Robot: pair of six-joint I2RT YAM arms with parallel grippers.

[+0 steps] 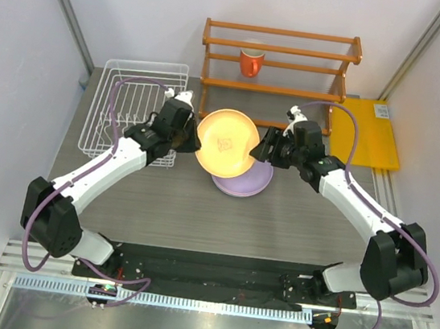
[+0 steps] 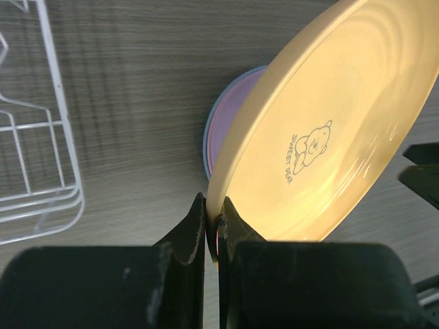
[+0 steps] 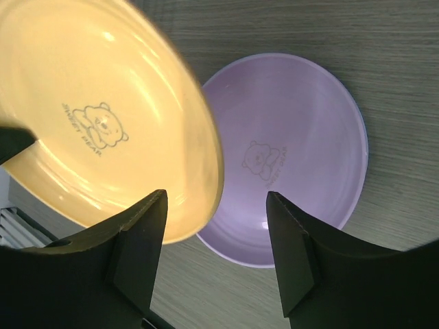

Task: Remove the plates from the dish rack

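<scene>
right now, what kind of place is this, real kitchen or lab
Probably a lab test cell, not a real kitchen: bare pale panel walls box in a grey table, with props on it, a wire dish rack and an orange shelf holding one mug.

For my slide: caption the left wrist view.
Left pincer grips the yellow plate by its rim over the lilac plate, rack at left.
</scene>
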